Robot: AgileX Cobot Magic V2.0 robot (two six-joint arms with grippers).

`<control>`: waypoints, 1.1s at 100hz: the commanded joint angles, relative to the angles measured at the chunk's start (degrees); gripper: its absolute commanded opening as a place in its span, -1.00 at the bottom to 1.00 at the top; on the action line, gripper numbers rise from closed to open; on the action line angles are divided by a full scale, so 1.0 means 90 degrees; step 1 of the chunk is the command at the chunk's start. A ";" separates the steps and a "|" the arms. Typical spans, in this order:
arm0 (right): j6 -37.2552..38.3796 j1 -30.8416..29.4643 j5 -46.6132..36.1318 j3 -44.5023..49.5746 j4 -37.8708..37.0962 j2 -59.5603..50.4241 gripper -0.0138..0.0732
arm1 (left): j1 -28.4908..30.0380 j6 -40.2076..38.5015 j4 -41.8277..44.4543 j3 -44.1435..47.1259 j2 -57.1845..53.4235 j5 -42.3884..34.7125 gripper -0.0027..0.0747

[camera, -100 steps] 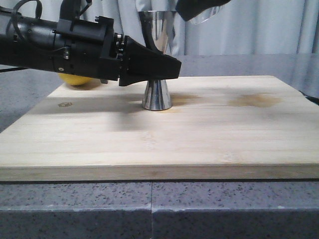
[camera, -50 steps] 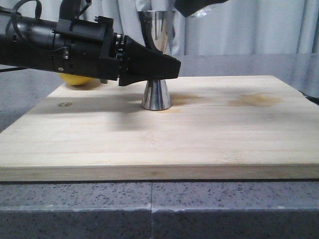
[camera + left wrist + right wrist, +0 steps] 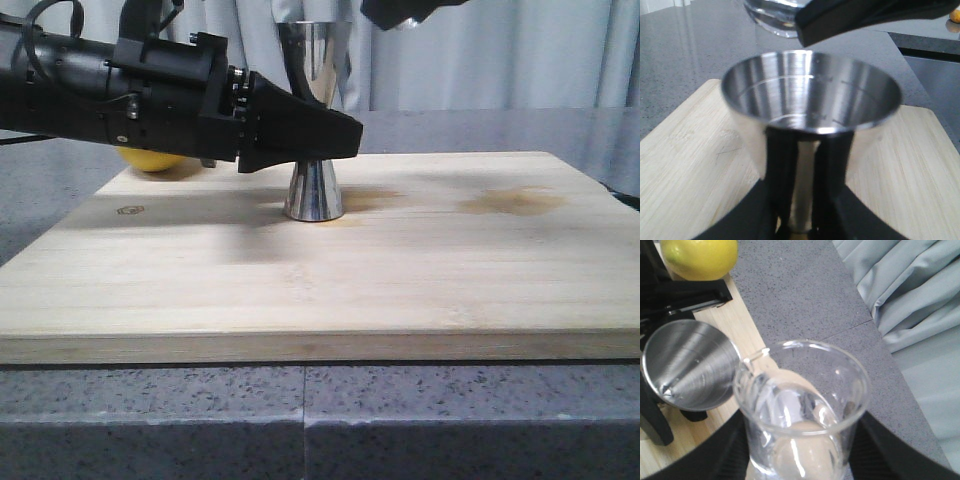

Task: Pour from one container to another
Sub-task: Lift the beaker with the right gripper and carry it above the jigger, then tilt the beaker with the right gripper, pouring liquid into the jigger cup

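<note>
The left end effector is gripping the jigger by its waist, upright on the cutting board. The right end effector is clamping the beaker above the jigger's right. Judging by this, pouring is pending: next, tipping the lip over the jigger's mouth.

No words or numbers can be read. The wooden board has a tiny dark stamp near its far left corner — too small to read.
</note>
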 commanded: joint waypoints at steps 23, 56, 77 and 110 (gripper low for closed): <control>-0.0047 -0.0001 -0.0416 -0.0249 -0.0388 -0.0186 -0.05 | -0.0041 -0.0039 -0.0504 -0.0172 -0.0284 0.0662 -0.83; -0.0047 -0.0001 -0.0490 -0.0252 -0.0581 0.0040 -0.05 | -0.0041 -0.0039 -0.0504 -0.0172 -0.0284 0.0662 -0.83; -0.0047 -0.0001 -0.0516 -0.0252 -0.0907 0.0098 -0.05 | -0.0041 -0.0039 -0.0504 -0.0172 -0.0284 0.0662 -0.83; -0.0047 -0.0001 -0.0527 -0.0252 -0.1218 0.0098 -0.05 | -0.0041 -0.0039 -0.0504 -0.0172 -0.0284 0.0662 -0.83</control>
